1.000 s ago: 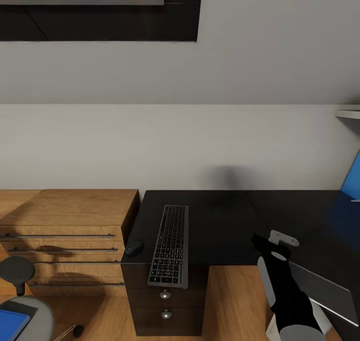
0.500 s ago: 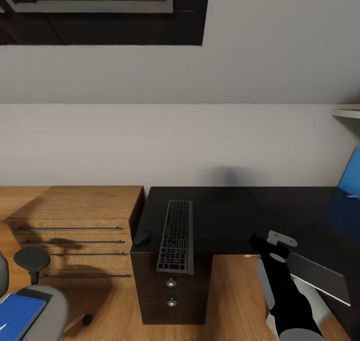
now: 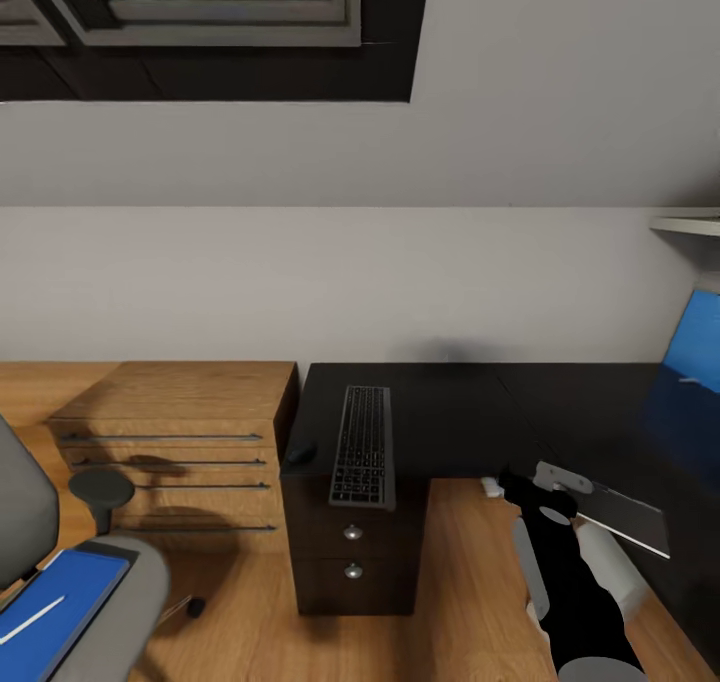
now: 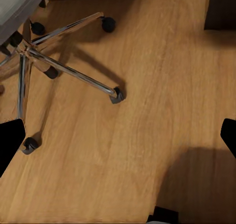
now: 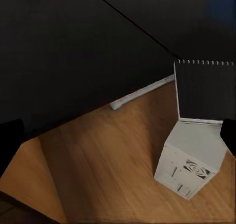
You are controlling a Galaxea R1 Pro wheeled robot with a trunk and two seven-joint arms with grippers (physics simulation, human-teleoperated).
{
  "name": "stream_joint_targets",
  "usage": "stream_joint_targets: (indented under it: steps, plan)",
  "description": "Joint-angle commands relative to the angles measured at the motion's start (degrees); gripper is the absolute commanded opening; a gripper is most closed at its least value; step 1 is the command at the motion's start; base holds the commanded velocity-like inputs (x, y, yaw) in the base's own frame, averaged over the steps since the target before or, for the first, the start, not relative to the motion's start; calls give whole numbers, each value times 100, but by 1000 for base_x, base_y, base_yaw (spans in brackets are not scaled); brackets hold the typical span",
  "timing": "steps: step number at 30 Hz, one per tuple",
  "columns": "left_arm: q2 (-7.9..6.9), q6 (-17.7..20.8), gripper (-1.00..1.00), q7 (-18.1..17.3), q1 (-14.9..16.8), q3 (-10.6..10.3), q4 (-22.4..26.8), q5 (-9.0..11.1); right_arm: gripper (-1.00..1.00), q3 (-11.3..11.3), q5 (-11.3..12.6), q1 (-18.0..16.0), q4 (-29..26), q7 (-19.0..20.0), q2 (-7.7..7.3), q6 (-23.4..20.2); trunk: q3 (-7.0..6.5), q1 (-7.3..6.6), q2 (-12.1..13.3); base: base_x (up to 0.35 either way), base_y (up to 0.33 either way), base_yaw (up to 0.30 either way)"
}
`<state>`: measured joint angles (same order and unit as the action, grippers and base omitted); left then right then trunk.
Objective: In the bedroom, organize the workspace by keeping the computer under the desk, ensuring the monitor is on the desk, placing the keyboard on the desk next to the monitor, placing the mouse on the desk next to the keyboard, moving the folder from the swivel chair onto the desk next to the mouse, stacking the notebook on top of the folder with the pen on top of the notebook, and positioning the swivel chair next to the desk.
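Sitting at the lower left of the head view, the swivel chair point(image 3: 95, 602) with the blue folder point(image 3: 55, 607) flat on its seat, well apart from the desk point(image 3: 450, 417); chrome star base and casters seen over wooden floor point(image 4: 147, 135) in the left wrist view, with the left hand point(image 4: 118, 138) spread, dark fingertips at either frame edge and nothing between. Further right, a wooden dresser point(image 3: 175, 442), then the mouse point(image 3: 300, 453) just beside the keyboard point(image 3: 363, 459), the keyboard's near end overhanging the desk edge above the drawers. At lower right, the right hand point(image 3: 555, 487) open and empty, the grey notebook point(image 3: 620, 512) lying on the desk edge beyond it. Computer point(image 5: 189, 160) standing on the floor by the desk. Likely risk: knocking the overhanging keyboard off in passing, or dropping the notebook.
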<state>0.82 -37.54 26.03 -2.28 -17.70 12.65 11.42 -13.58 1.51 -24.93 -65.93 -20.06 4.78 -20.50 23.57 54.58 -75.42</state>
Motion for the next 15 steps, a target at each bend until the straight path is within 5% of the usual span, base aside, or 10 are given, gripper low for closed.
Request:
stream_joint_targets:
  steps: [1,9,15]
  plan:
    - [-3,-10,100,25,-1,-50,10,53,100,-4,16,-3,-8,-16,4,-27,5,-3,-4,-285,8,0]
    - [-3,-8,100,25,-1,-50,10,53,100,-4,16,-3,-8,-17,5,-21,5,-3,-4,-288,3,0]
    - [2,-11,100,25,-1,-50,10,53,100,47,16,-3,-7,-16,5,-16,5,-3,-4,-82,0,0]
